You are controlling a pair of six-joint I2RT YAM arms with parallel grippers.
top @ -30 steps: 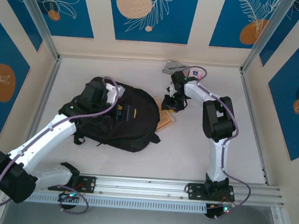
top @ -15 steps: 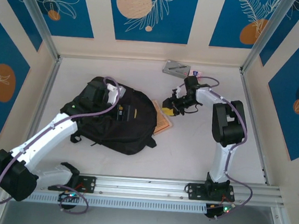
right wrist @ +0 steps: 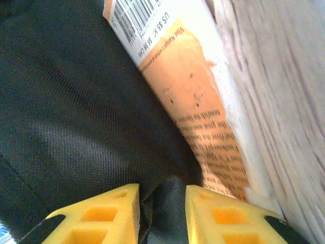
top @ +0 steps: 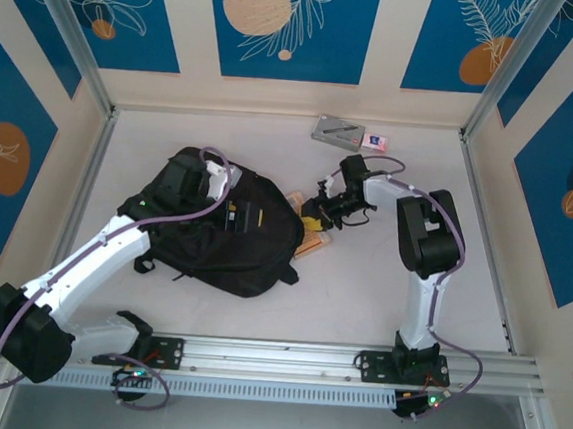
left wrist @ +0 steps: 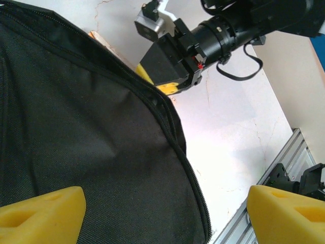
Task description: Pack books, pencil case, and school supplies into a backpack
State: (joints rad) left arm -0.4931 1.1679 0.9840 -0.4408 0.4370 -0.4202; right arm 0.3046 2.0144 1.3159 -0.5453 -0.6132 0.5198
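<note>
The right pincer (right wrist: 162,203), with two yellow plastic fingers, stands nearly closed at the bottom of the right wrist view and pinches a fold of the large soft black fabric backpack (right wrist: 66,117) between its fingers. Just beside it, at the right, lies a thin orange paperback book (right wrist: 193,86) with its back cover up. On a white label at its upper end there is a barcode and a price line that reads "US $" and ends in "CAN"; the digits are too blurred to be sure. Lower on the cover are lines of small dark print that cannot be read. The long axis of the book goes from the upper left to the lower right of this view, and the backpack covers its left edge. In the top view the backpack lies flat, left of the centre of the pale table (top: 381,283), with its long axis from upper left to lower right. The left pincer (left wrist: 167,213) is wide open above the backpack cloth and holds nothing. At the upper middle of the top view a flat grey rectangular pencil case (top: 337,131) lies well apart.
</note>
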